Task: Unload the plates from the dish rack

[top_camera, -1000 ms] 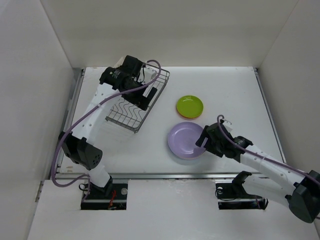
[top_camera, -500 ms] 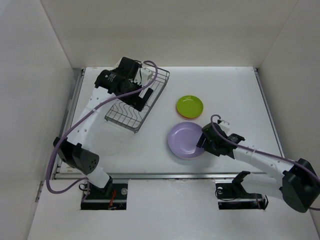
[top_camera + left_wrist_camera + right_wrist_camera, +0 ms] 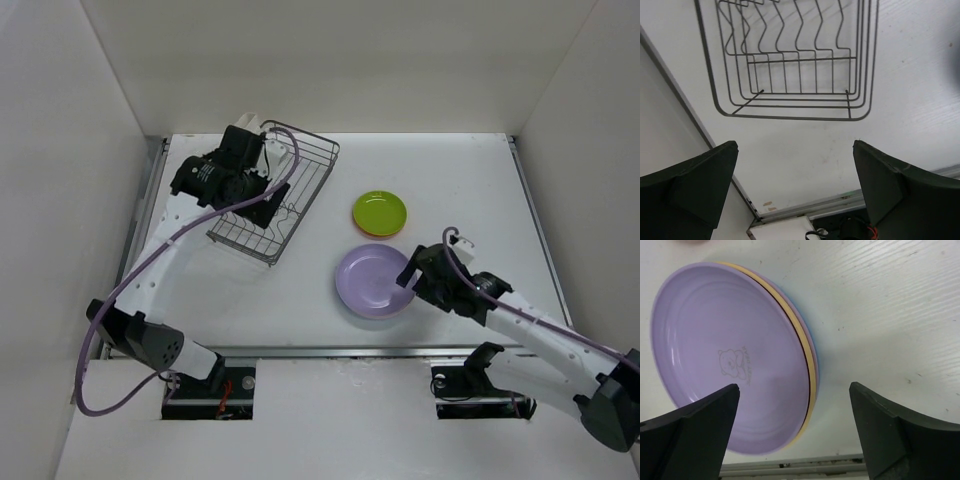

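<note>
The dark wire dish rack [image 3: 283, 200] stands at the back left with no plates in it; it also shows in the left wrist view [image 3: 790, 60]. My left gripper [image 3: 795, 190] is open and empty above the rack's near end. The lavender plate [image 3: 372, 281] lies on a cream-yellow plate [image 3: 805, 340], with a blue edge just showing beneath. The lime-green plate [image 3: 379, 211] lies on the orange plate [image 3: 372, 234] behind them. My right gripper [image 3: 795, 430] is open and empty above the lavender plate's [image 3: 730, 360] right rim.
White walls enclose the table on the left, back and right. A metal rail [image 3: 840, 202] runs along the table's front edge. A small white caddy [image 3: 250, 127] sits at the rack's far left corner, partly behind my left arm.
My left arm has shifted slightly to the left over the rack, uncovering more of its wire dividers. My right gripper has pulled back slightly to the right from the lavender plate.
</note>
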